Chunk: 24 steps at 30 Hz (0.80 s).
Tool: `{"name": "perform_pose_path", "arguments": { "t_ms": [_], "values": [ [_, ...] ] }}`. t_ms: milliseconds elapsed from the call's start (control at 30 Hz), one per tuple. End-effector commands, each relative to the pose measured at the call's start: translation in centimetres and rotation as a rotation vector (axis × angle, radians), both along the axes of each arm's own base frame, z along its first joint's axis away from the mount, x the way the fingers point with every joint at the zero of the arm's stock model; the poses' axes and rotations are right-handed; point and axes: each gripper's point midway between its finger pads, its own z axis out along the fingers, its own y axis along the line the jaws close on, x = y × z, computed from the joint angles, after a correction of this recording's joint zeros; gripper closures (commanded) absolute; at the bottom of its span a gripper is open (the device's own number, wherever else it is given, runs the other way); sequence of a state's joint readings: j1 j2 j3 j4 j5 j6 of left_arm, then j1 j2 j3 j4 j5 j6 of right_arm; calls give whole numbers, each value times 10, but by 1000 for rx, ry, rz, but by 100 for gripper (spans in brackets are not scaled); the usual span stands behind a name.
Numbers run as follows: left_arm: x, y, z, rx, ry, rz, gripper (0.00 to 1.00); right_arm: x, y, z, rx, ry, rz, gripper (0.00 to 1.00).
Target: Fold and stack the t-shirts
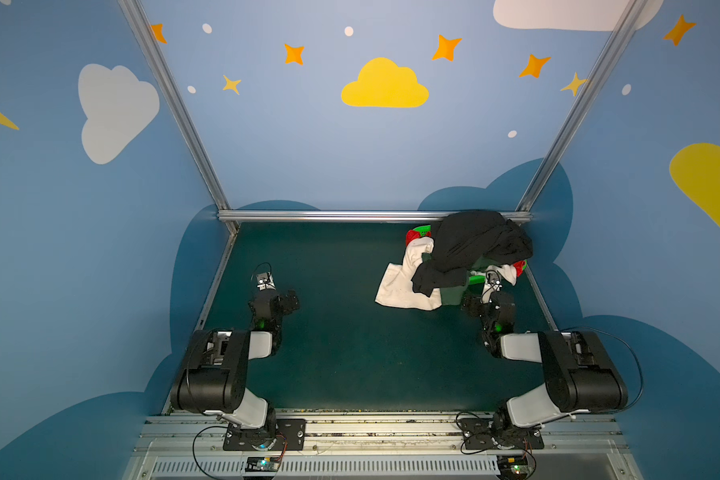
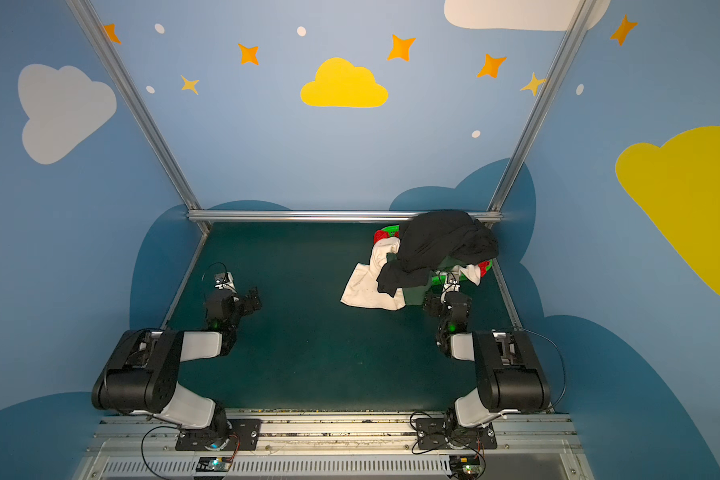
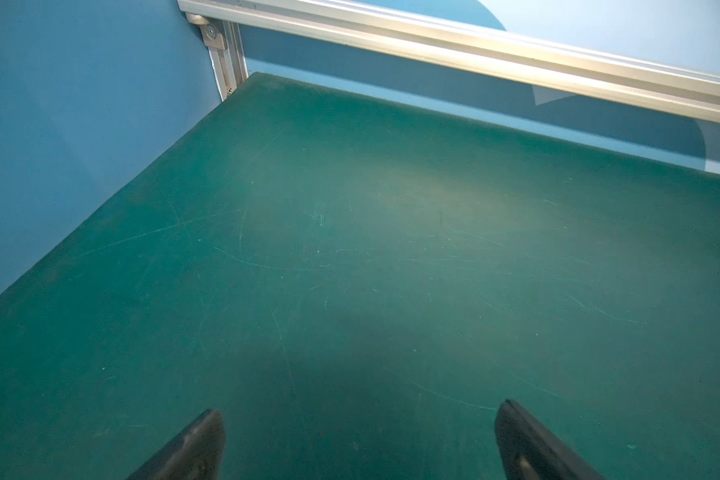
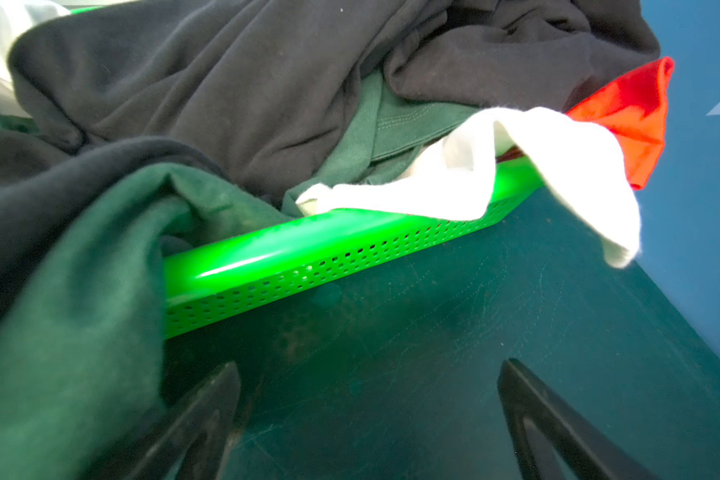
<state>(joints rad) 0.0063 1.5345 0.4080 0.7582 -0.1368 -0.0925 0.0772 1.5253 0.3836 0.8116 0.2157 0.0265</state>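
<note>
The t-shirts lie in a heap over a bright green basket (image 4: pixel 308 253) at the table's back right. A large black t-shirt (image 1: pixel 470 245) (image 4: pixel 225 83) is on top. A white t-shirt (image 1: pixel 400 286) (image 4: pixel 516 166) spills onto the mat, and a dark green one (image 4: pixel 80 311) hangs over the basket's near rim. Red cloth (image 4: pixel 632 108) peeks out at the edges. My right gripper (image 4: pixel 368 368) (image 1: pixel 470 302) is open and empty, low in front of the basket wall, next to the dark green cloth. At the left, my left gripper (image 3: pixel 360 409) (image 1: pixel 289 301) is open over bare mat.
The dark green table mat (image 1: pixel 341 332) is bounded by an aluminium rail (image 1: pixel 350 215) at the back and blue walls on both sides. The basket stands close to the right wall and the back rail. Both arm bases sit on the front rail.
</note>
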Motion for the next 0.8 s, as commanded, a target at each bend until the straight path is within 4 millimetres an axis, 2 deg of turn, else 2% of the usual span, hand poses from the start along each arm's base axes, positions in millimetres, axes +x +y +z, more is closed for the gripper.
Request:
{"name": "perform_pose_path", "arguments": {
  "t_ms": [0,367,533,567,633,733,767],
  "values": [
    [2,1,6,1,-13,2,0,4,1,9,9,-30,-2,3],
    [3,0,8,4,-14,-6,0,4,2,12,2,-40,-3,3],
    [-5,0,40,42,20,49,0,-2,8,27,-50,-81,5,3],
    [-6,-5,47,47,19,35,0,-2,5,37,-83,-94,-37,3],
    [-9,-24,67,66,-21,-23,0,-7,12,43,-112,-1,-37,3],
    [-15,-43,89,73,-48,-56,0,-12,19,55,-42,48,-73,3],
    [-18,-49,95,75,-42,-62,0,-15,29,62,-30,60,-34,2]
  ]
}}
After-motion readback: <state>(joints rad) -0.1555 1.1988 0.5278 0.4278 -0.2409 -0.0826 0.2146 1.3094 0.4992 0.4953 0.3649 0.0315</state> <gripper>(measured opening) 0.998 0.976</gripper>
